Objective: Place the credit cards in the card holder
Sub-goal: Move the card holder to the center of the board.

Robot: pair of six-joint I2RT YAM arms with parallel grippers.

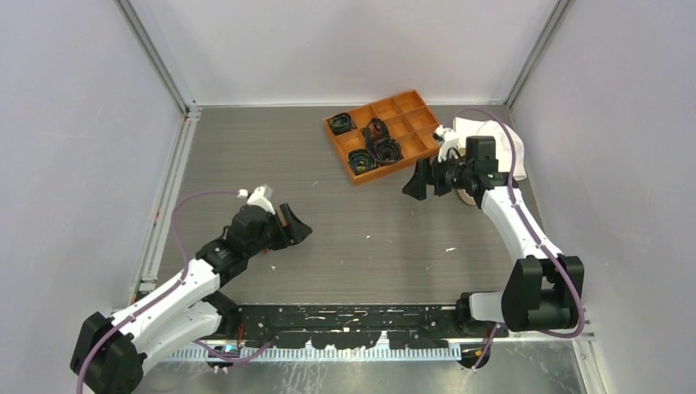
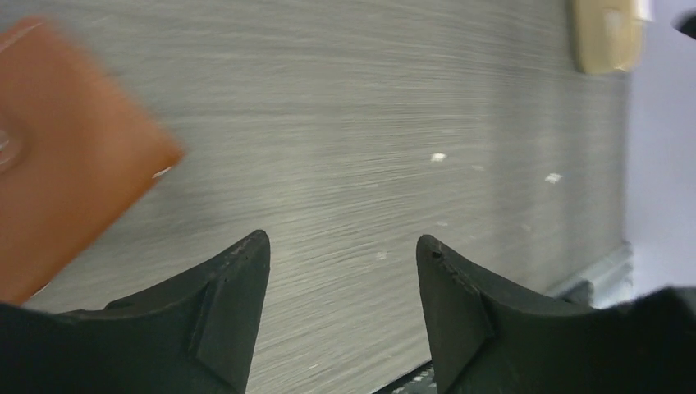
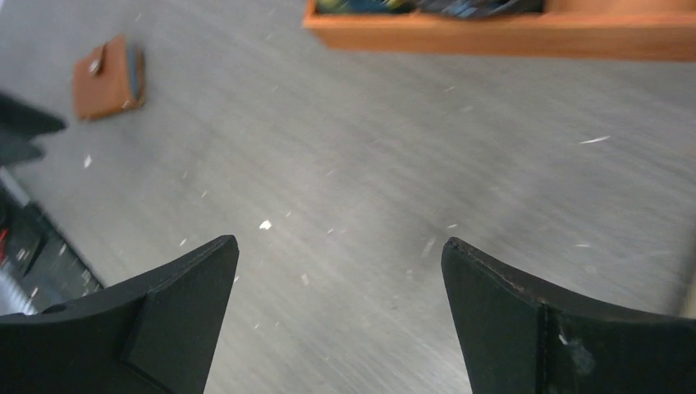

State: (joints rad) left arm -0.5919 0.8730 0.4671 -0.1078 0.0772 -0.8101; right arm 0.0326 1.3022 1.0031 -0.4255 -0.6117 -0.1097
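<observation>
The card holder is a small brown wallet lying shut on the grey table, snap button up, far to the left in the right wrist view. A bluish strip shows along its right edge; I cannot tell if it is a card. The wallet also fills the left edge of the left wrist view, blurred. No loose credit cards are in view. My left gripper is open and empty, just right of the wallet, and in the top view it hides most of the wallet. My right gripper is open and empty over bare table.
An orange compartment box with black items stands at the back centre, and its front wall shows in the right wrist view. A white cloth lies at the back right. A beige tray lies partly under the right arm.
</observation>
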